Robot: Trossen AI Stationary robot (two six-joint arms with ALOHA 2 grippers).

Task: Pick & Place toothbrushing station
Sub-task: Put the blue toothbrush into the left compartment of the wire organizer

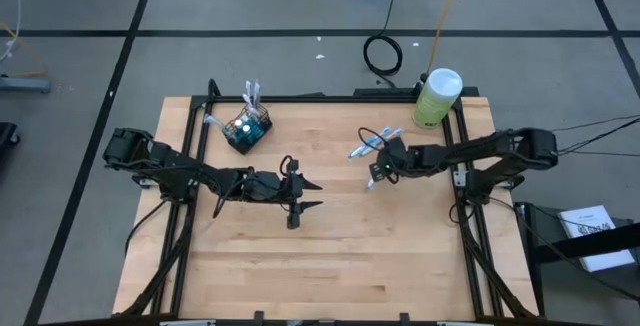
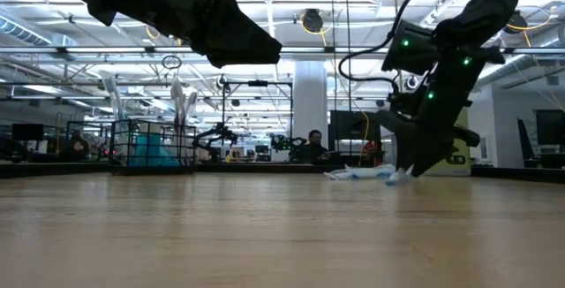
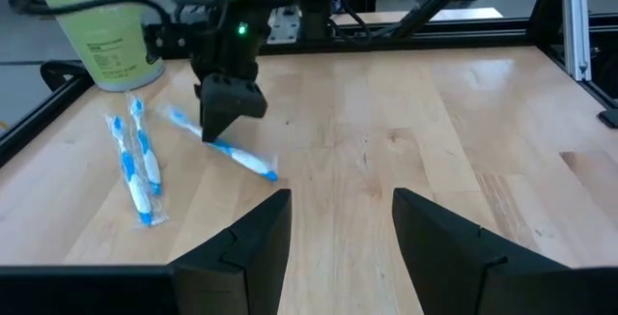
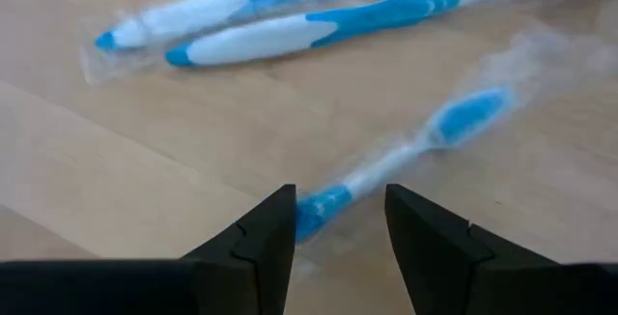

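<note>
While the left gripper (image 1: 312, 194) hangs open over mid-table, the right gripper (image 4: 338, 220) is lowered, fingers parted astride 1 wrapped toothbrush (image 4: 406, 151) beside 2 others. The pick is judged underway; closing comes next, then carrying to the mesh holder (image 1: 248, 129).

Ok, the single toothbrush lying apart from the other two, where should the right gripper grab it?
Grip the lone toothbrush across its thin neck, coming straight down from above. It lies flat on the table, and the right gripper already straddles its middle, open.
</note>
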